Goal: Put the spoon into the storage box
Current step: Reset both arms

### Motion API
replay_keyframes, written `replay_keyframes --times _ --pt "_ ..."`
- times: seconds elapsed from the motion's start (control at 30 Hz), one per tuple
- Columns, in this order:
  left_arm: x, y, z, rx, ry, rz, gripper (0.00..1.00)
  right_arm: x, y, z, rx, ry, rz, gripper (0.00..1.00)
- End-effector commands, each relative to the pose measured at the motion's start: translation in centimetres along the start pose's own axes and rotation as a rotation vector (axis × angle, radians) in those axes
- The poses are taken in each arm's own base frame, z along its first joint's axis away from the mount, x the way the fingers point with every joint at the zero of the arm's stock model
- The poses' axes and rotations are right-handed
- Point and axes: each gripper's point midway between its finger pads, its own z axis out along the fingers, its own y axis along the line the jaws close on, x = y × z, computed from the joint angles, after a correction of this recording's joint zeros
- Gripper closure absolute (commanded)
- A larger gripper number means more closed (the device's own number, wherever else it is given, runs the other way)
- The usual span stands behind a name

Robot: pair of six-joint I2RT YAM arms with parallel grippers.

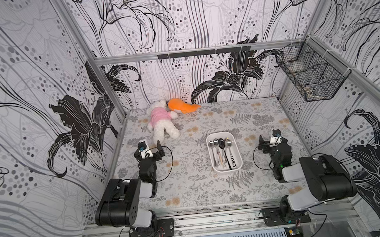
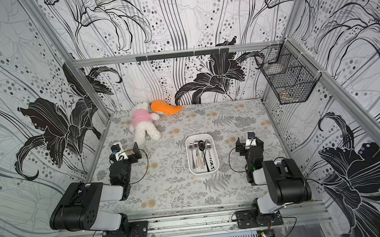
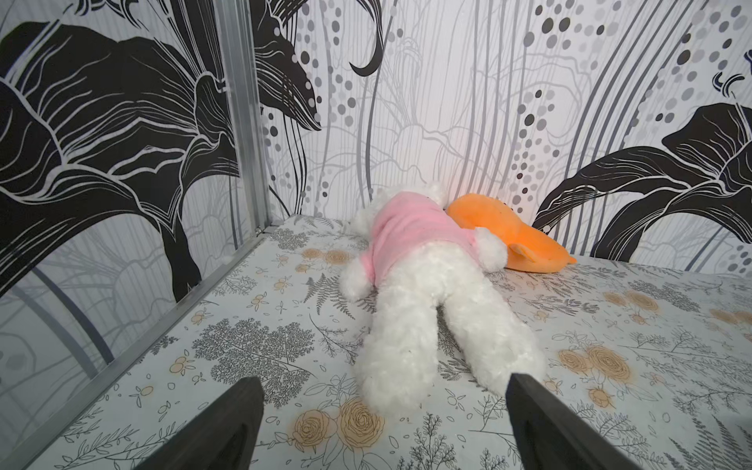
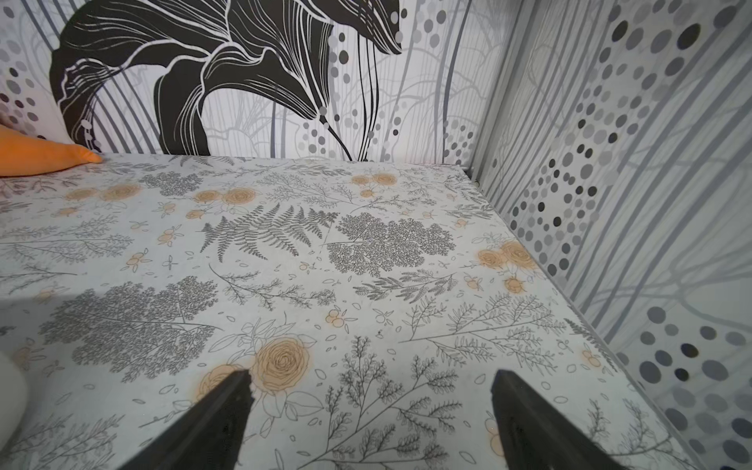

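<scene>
Progress: judged finished, or very nearly. Counted four spoons (image 1: 223,151) lying side by side inside box (image 1: 227,170), bowls toward far edge of table (image 1: 191,190); same seen in both top views. No loose spoon spotted anywhere on table, none in either claw. Nothing left to do, as far as can be told, beyond perhaps parking arms.

Position: box sitting near table's middle, a little toward right edge. Left claw (image 3: 382,378) spread wide and empty, low by left edge, well apart from box, pointing toward bear (image 3: 407,236) and orange plush (image 3: 508,228) at far left corner. Right claw (image 4: 371,372) likewise spread wide, gripping nothing, by right edge, nearer box than left claw yet clear of it, facing bare table toward far right corner. Box between both claws, touched by neither.
</scene>
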Motion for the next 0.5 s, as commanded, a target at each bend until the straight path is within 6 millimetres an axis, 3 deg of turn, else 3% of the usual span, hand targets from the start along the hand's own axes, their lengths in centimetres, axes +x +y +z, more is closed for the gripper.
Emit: replay_keyframes --times 0.0,0.47 --pt "-0.23 -0.16 0.17 0.009 -0.007 -0.019 0.02 -0.43 0.4 0.19 -0.028 -0.006 0.024 0.03" --pt "-0.25 -0.15 0.17 0.008 -0.007 -0.019 0.02 -0.47 0.39 0.21 -0.027 -0.008 0.023 0.03"
